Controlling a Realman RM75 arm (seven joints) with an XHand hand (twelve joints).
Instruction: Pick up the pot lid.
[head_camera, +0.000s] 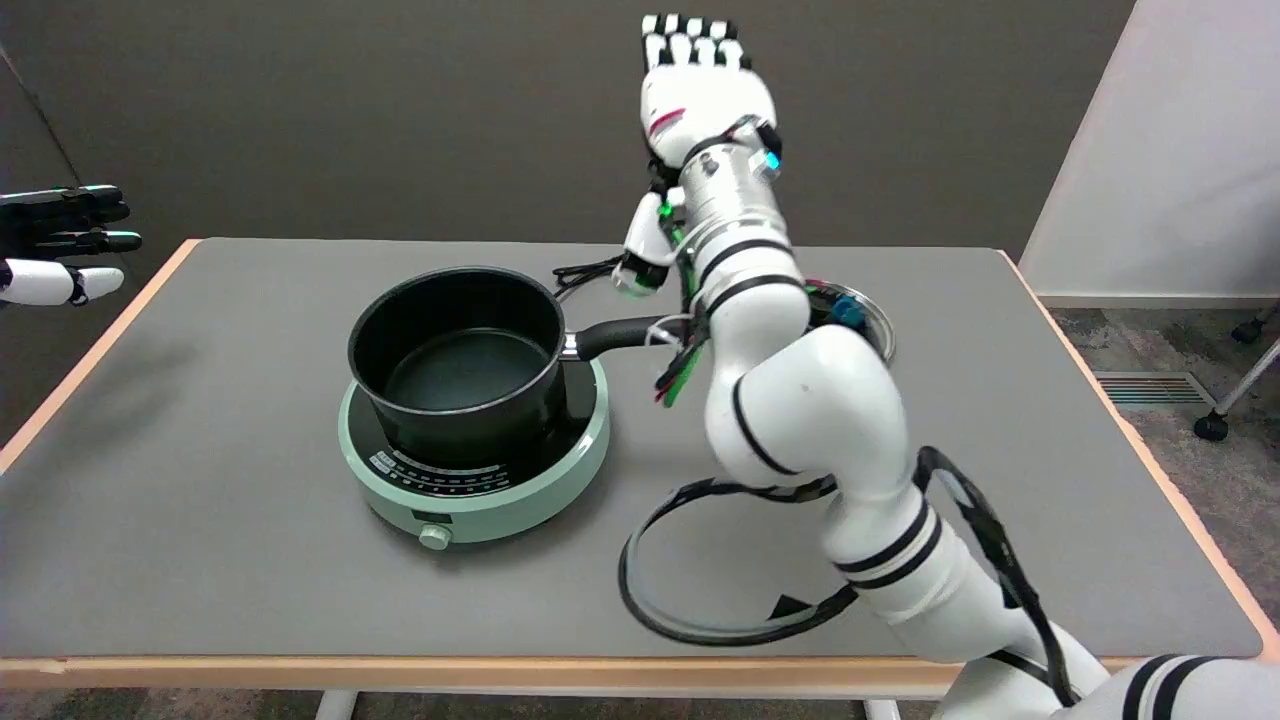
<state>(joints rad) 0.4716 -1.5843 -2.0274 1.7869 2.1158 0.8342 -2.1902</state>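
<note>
- Fingers (690, 45) of the right hand (700, 85) were stretched out straight and lay close side by side, pointing away toward the dark back wall; the thumb (645, 245) hung down apart from them, and nothing was held.
- That hand was raised well above the table (200, 500), at the end of the white right arm (800, 400), which reached in from the lower right.
- Most of the pot lid (870, 320) was hidden behind the arm; only part of its shiny metal rim showed, lying flat on the table right of the pot handle (615, 335). Whether the lid had a knob could not be told.
- No part of the hand touched the lid, which lay lower in the view, beside the forearm.
- An uncovered black pot (455, 360) stood on a round pale-green hotplate (480, 480), its handle pointing right toward the arm.
- Black cable (585, 270) lay on the table behind the pot.
- At the upper left edge, the idle left hand (60, 245) was in the air beside the table.
</note>
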